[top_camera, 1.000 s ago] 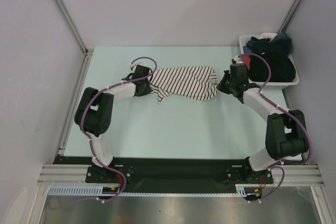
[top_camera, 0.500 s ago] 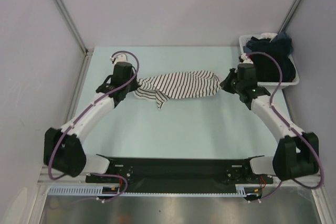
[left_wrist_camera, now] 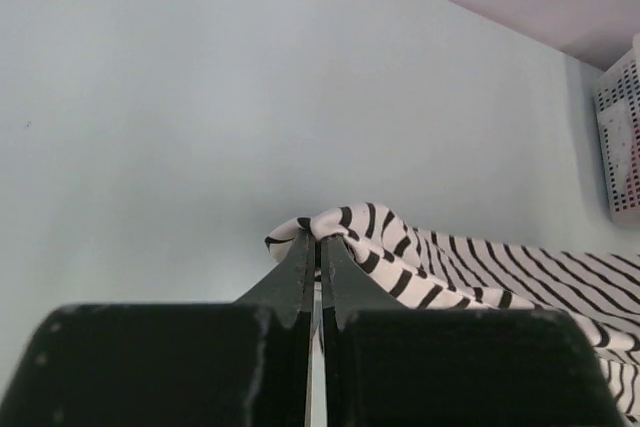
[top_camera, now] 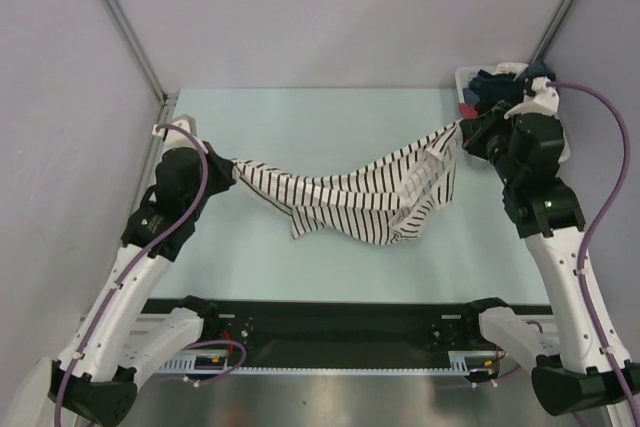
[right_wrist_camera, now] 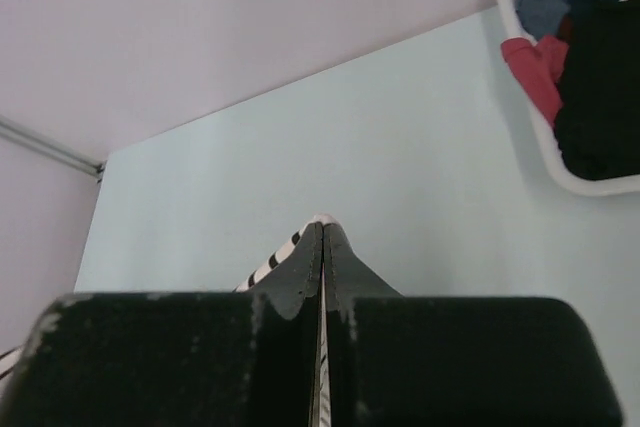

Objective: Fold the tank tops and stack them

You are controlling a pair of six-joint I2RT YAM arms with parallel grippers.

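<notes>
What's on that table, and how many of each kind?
Striped tank top: 1
White basket, clothes heaped inside: 1
Robot grippers, both pinching the top: 2 (left gripper, right gripper)
Total: 4

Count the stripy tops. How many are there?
1. The striped tank top is stretched between the left pincer and the right pincer, sagging in the middle. Others could be buried in the basket of dark clothes at the far right.
</notes>
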